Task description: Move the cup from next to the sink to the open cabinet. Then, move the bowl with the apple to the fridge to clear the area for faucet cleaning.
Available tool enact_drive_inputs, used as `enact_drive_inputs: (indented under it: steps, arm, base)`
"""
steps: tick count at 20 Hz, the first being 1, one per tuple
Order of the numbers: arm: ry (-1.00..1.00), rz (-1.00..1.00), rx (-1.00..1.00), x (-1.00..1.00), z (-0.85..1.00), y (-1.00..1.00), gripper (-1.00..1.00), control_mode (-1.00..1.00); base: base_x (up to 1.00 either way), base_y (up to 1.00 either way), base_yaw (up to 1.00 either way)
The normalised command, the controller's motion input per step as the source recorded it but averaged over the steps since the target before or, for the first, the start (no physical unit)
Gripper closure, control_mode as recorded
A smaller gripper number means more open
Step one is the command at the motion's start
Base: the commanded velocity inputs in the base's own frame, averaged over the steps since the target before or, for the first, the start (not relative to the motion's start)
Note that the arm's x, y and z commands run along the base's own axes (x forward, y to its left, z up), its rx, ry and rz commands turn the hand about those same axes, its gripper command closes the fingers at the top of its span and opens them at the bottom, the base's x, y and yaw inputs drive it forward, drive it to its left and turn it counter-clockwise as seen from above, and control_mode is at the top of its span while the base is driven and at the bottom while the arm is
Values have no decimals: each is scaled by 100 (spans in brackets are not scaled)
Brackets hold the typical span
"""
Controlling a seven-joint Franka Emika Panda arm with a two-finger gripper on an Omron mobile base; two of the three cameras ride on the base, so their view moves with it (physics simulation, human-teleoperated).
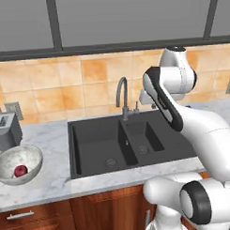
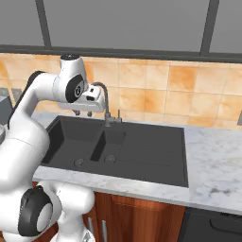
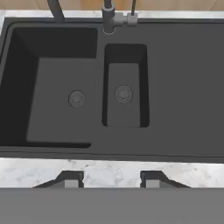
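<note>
Bowl (image 1: 17,163) with apple (image 1: 20,171) left of sink (image 1: 132,140), untouched; gripper (image 3: 112,179) above sink, part-open, empty; next, reach left.

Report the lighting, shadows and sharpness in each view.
Left base view: even, flat light, soft shading inside the bowl around the apple. Right base view: no glare, slightly soft edges. Hand view: the sink reads almost uniformly black, basin walls barely shaded.
</note>
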Motion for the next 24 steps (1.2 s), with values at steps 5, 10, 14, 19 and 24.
enact_drive_inputs:
  steps: [5,10,14,19,24]
  arm:
    - [-1,0,0,-33,0,2,-100,-100]
    - [-4,0,0,-33,0,12,-100,100]
    - [0,0,0,0,0,0,-100,100]
    - [0,0,0,0,0,0,-100,100]
    - [-1,0,0,4,-3,2,-100,-100]
  base:
    - [0,0,0]
    - [-14,51,0]
    - [9,100,0]
    - [16,100,0]
    - [2,67,0]
